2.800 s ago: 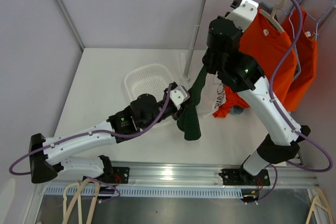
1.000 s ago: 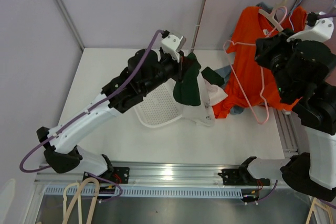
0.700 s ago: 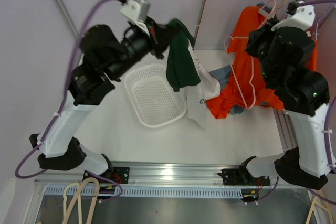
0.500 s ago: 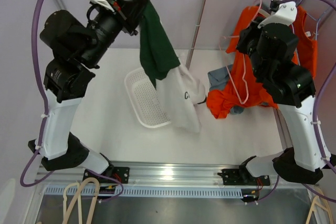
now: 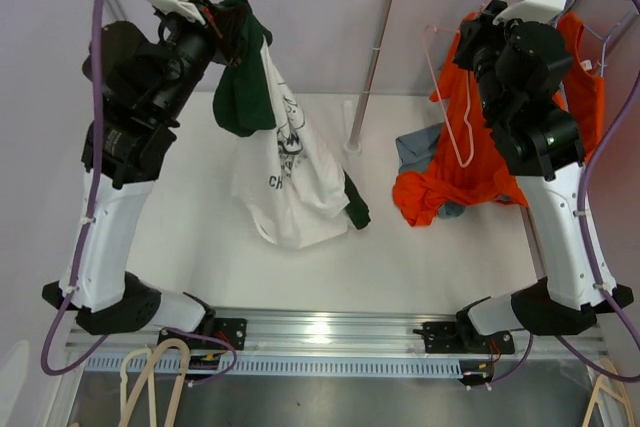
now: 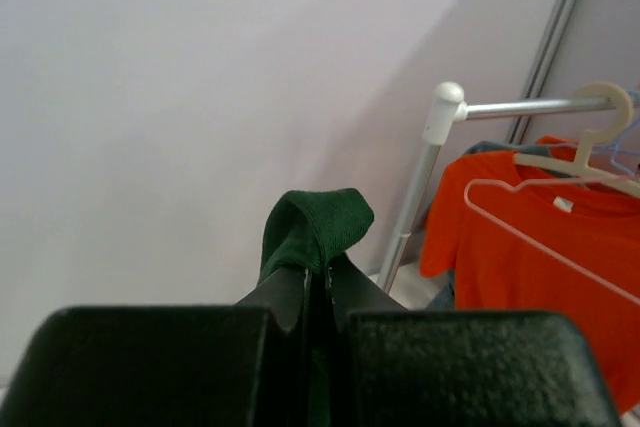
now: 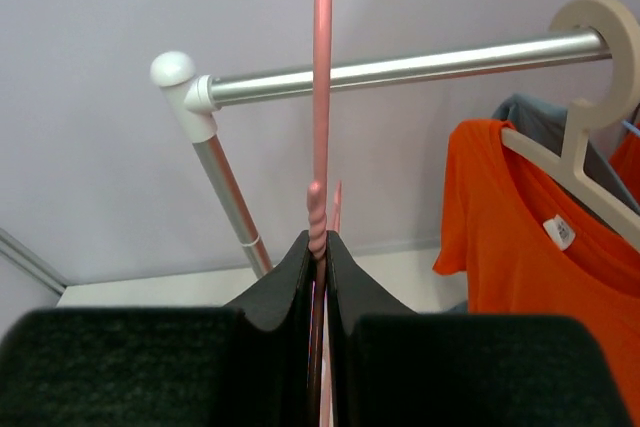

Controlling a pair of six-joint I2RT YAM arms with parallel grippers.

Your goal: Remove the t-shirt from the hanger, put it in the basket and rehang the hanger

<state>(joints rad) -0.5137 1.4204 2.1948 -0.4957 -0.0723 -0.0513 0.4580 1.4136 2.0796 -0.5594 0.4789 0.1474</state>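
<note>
The green-and-white t-shirt (image 5: 285, 162) dangles from the raised left pincer (image 6: 317, 269), which is clamped on its green fold; whether the hem touches the desk (image 5: 190, 197) is unclear. The right pincer (image 7: 317, 245) grips the bare pink hanger (image 5: 463, 97), whose wire runs off the top of the wrist view.

The left arm (image 5: 108, 217) stands reared up from its base, its upper links bent over toward the right at the top. The left gripper (image 6: 318, 269) has its jaws pressed together on a fold of the t-shirt (image 6: 312, 225). The right arm (image 5: 560, 212) rises just as steeply, with its wrist turned leftward. The right gripper (image 7: 318, 247) pinches the hanger (image 7: 322, 77) wire, jaws seemingly closed flat, though from above its tips are hard to make out.
</note>
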